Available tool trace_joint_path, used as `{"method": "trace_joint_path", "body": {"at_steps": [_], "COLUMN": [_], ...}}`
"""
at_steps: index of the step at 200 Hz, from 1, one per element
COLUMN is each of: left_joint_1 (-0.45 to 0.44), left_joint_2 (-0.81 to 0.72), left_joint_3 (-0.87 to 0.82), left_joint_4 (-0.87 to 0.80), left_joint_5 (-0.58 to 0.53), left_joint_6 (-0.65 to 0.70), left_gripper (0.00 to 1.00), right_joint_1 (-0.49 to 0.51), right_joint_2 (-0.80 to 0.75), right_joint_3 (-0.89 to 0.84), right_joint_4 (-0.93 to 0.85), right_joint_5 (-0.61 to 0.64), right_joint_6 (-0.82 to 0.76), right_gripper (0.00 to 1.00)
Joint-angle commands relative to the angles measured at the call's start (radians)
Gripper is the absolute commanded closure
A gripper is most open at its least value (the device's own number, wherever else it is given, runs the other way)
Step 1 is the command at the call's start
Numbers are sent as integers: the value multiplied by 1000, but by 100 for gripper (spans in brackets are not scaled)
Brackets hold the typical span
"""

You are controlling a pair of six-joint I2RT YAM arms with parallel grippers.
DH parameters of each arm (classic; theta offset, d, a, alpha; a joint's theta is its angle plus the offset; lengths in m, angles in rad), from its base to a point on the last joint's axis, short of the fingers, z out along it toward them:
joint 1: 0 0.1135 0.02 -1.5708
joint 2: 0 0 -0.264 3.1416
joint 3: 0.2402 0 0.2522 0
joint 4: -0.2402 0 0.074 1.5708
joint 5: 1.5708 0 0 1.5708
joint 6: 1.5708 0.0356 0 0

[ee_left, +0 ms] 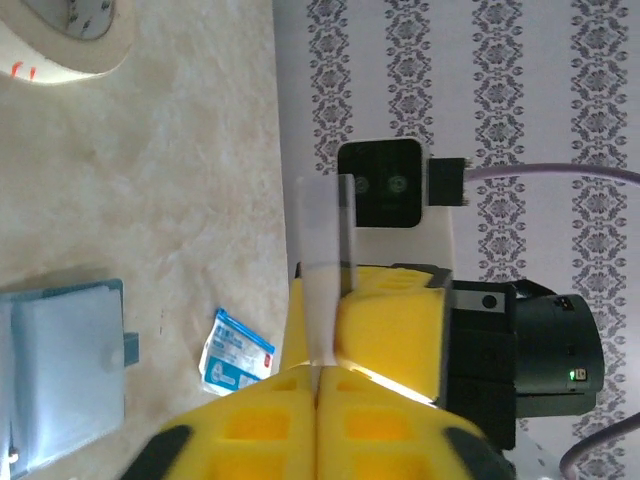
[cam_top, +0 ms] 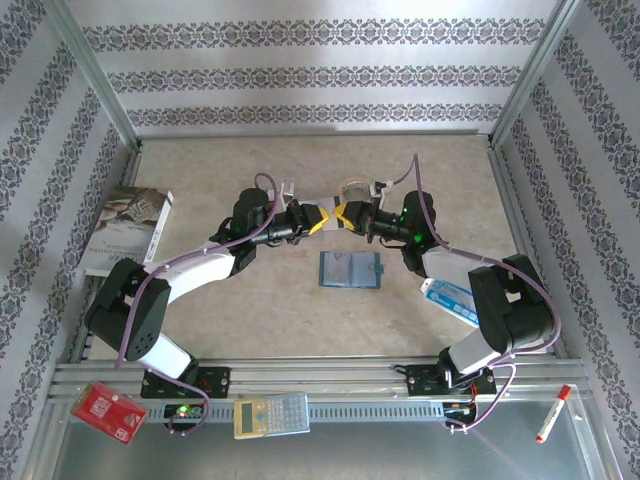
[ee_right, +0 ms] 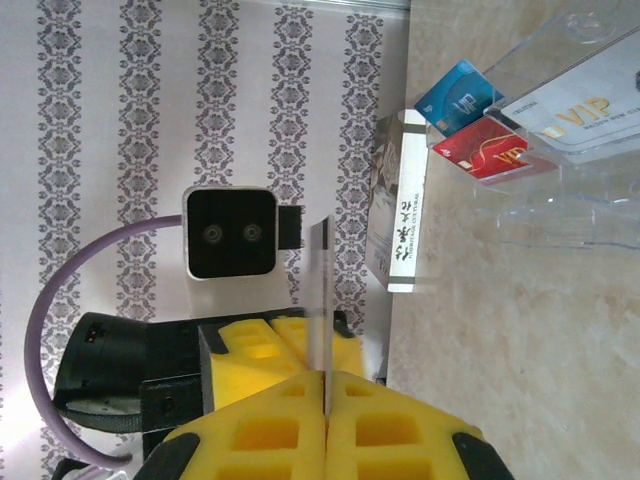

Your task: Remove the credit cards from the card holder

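Beige bench (cam_top: 250, 300), patterned walls (cam_top: 300, 70). Open card holder (cam_top: 350, 270) lies flat, near side. Behind it, left fingers (cam_top: 320, 221) and right fingers (cam_top: 349, 213) meet, both clamped on one thin card (ee_left: 322, 250), possibly silver-grey. Farther back, more cards (ee_right: 490, 150) sit in a clear stand (ee_right: 580, 200).

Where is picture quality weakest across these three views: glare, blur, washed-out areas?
Top external: soft, even light, card holder fairly crisp. Left wrist: the held card is blurred and looks see-through; tape roll washed out. Right wrist: glare bleaches the clear tray; its cards stay legible.
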Motion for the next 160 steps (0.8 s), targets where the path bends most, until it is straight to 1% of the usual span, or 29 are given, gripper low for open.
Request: {"method": "trace_joint_path", "body": {"at_steps": [1, 7, 12, 23, 31, 36, 44, 52, 61, 77, 93, 109, 138, 152, 160], "left_joint_1": [-1, 1, 4, 11, 17, 24, 32, 41, 46, 45, 45, 45, 45, 48, 54], "left_joint_2": [2, -1, -2, -9, -19, -27, -42, -58, -77, -93, -81, -46, 69, 125, 164], "left_joint_3": [6, 8, 8, 8, 8, 15, 26, 56, 110, 225, 326, 414, 582, 660, 719], "left_joint_4": [46, 37, 28, -2, -41, -76, -152, -262, -455, -755, -933, -1014, -1139, -1184, -1225], "left_joint_5": [17, 16, 16, 17, 14, 12, 11, 0, -40, -179, -294, -348, -346, -396, -394], "left_joint_6": [9, 16, 24, 49, 85, 114, 182, 274, 405, 671, 884, 1050, 1364, 1476, 1538], "left_gripper": [100, 100, 100, 100, 100, 100, 100, 100, 100, 100, 100, 100, 100, 100, 100], "right_joint_1": [-4, -8, -12, -25, -40, -50, -68, -84, -102, -125, -135, -136, -136, -135, -137], "right_joint_2": [7, 7, 7, 4, -1, -6, -14, -25, -38, -59, -74, -85, -105, -126, -137], "right_joint_3": [10, 9, 8, 1, -6, -9, -15, -21, -24, -24, -8, 13, 42, 45, 44], "right_joint_4": [61, 57, 52, 33, 9, -11, -48, -93, -159, -248, -346, -439, -557, -601, -619], "right_joint_5": [-6, -5, -4, 1, 7, 11, 15, 27, 43, 74, 111, 152, 196, 207, 212], "right_joint_6": [6, 0, -6, -26, -51, -73, -112, -166, -223, -321, -415, -501, -590, -614, -623], "right_gripper": [100, 96, 92, 75, 60, 53, 44, 37, 32, 24, 19, 17, 14, 14, 13]}}
